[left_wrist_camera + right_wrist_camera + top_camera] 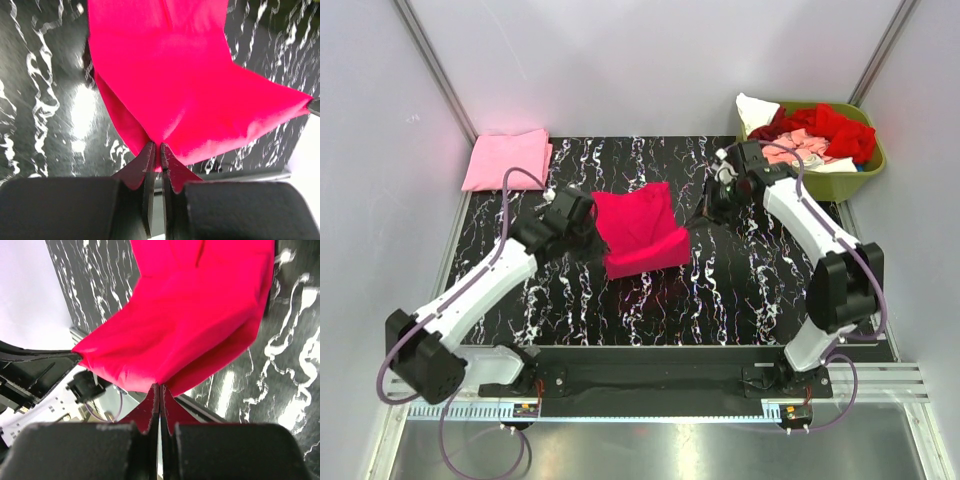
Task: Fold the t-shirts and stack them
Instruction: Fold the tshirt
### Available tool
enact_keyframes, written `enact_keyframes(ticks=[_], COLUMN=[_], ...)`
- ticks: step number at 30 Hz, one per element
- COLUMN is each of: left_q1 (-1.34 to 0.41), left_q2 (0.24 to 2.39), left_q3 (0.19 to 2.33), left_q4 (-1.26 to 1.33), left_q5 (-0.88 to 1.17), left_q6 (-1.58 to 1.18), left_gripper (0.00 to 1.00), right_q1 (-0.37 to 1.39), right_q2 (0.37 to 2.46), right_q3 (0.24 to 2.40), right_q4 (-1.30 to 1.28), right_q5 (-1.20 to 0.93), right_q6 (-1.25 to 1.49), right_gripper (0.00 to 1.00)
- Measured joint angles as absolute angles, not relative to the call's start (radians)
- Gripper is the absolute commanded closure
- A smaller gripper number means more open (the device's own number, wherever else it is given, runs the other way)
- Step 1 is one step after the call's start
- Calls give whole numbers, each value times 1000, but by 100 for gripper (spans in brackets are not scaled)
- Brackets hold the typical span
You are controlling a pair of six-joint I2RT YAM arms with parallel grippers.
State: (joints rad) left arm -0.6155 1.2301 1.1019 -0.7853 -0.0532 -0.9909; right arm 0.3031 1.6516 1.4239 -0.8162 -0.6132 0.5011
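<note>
Top external view: the magenta t-shirt [638, 232] sits mid-bench [720, 290]. Its near edge is raised and strung from 9 to 3 o'clock, and its far part lies on the bench toward 12. The left fingers [148, 170] pinch the 9 o'clock corner, closed to a slit on the cloth. The right fingers [170, 410] clamp the 3 o'clock corner, so both arms are equally near. Any fold likely swings toward 12. A folded light pink t-shirt [507, 158] lies at 10 o'clock.

Magenta t-shirt [638, 232] lifted, half-folded; light pink t-shirt [507, 158] folded
</note>
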Motion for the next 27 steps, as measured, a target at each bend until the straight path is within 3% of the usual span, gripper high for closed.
enact_keyframes(ticks=[15, 27], left_q1=[-374, -282], left_q2=[1501, 1726], left_q3=[1315, 1565], left_q4=[-800, -833], left_q5=[83, 157], left_q6=[-836, -748], left_gripper=[89, 89], right_q1=[278, 258], right_q2=[2046, 2321], right_q3=[1980, 2420], right_q4=[-946, -1053], right_q5=[-614, -622], right_q6=[493, 505], right_gripper=[100, 100])
